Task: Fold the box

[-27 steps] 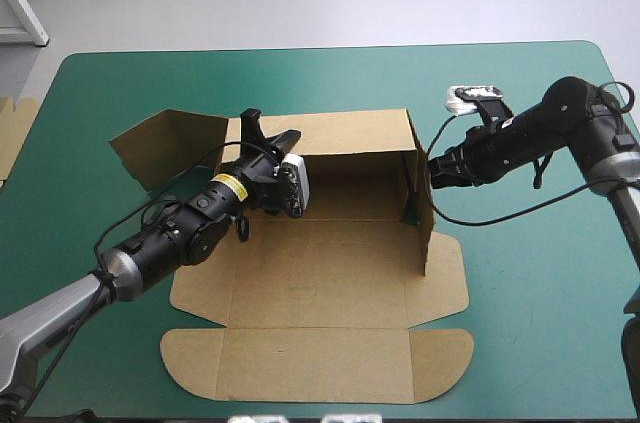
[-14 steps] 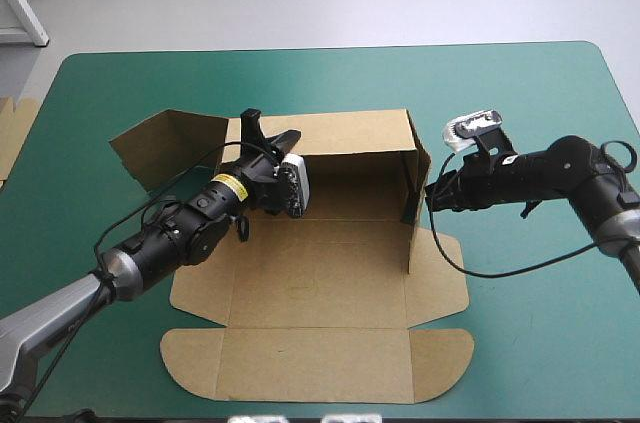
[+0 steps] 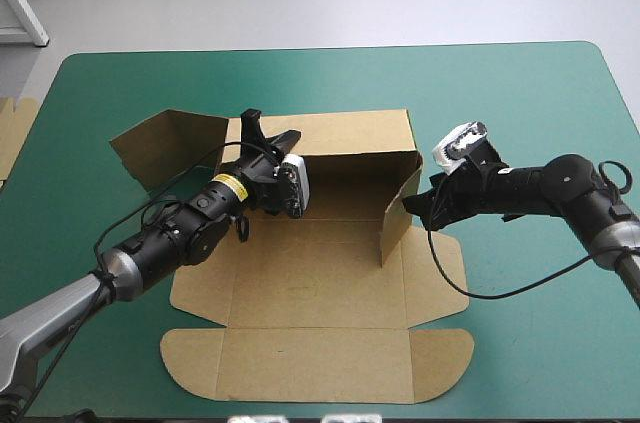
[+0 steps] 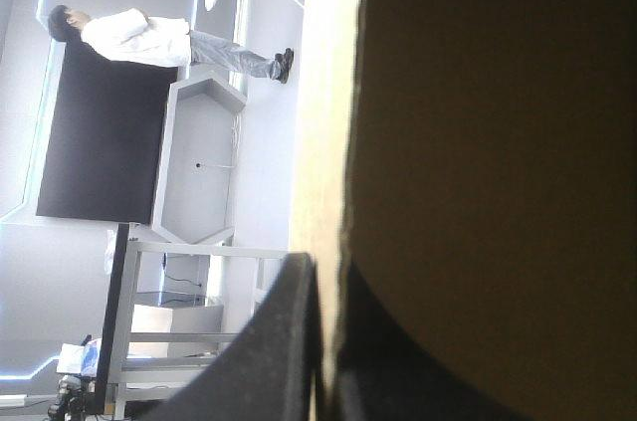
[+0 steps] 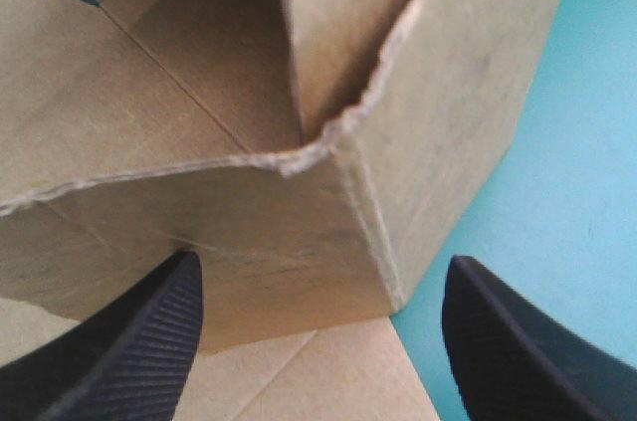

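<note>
We are working on the brown cut-board box [image 3: 320,283], which is lying mid-table on the teal-green cover [image 3: 520,93] with its long far wall [image 3: 350,131] standing up. Our left gripper of broad black fins [image 3: 265,133] is pinching that wall near its left end, the board sandwiched between the fingers. At the wall's right end our right gripper [image 3: 412,205] is standing spread apart, with the short brown end flap [image 3: 397,228] just ahead of it, leaning inward. We are judging that flap the main risk. Nothing is gripping it, so a glancing push could let it spring outward or drag the whole sheet sideways. Too hard a push could buckle the wall's right corner or pull the rim out of the left pinch.
</note>
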Robot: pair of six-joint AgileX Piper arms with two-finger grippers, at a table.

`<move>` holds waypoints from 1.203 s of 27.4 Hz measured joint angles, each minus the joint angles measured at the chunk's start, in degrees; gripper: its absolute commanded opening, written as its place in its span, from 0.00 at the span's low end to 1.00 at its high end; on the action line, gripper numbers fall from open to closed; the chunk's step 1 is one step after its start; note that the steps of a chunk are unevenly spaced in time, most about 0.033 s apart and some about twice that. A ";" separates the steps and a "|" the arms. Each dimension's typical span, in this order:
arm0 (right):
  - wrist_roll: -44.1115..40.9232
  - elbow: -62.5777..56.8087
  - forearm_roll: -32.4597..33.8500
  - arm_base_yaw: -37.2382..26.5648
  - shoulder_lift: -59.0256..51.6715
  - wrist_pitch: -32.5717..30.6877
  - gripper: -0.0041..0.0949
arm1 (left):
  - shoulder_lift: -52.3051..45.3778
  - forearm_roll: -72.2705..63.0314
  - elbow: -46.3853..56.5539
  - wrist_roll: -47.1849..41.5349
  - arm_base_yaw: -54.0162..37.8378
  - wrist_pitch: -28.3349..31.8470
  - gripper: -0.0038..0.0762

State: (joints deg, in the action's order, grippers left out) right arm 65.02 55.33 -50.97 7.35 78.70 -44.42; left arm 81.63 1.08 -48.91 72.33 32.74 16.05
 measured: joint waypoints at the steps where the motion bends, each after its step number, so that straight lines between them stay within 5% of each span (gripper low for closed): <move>1: 2.58 0.00 -2.02 0.00 0.00 0.13 0.70 | 0.00 0.00 0.00 0.00 0.00 0.00 0.03; 6: 8.14 0.00 -7.07 0.00 0.00 2.81 0.70 | 0.00 0.00 0.00 0.69 0.00 -0.06 0.03; 19: 3.62 0.00 -10.62 0.20 2.26 2.78 0.62 | 0.09 0.33 0.00 3.40 0.00 -0.11 0.03; 33: -23.08 7.42 9.79 8.66 3.99 5.32 0.58 | 0.29 0.44 0.00 3.97 0.00 -0.01 0.03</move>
State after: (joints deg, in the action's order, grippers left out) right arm 41.94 62.75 -41.19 16.01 82.70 -39.10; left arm 81.92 1.53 -48.91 76.31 32.74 16.04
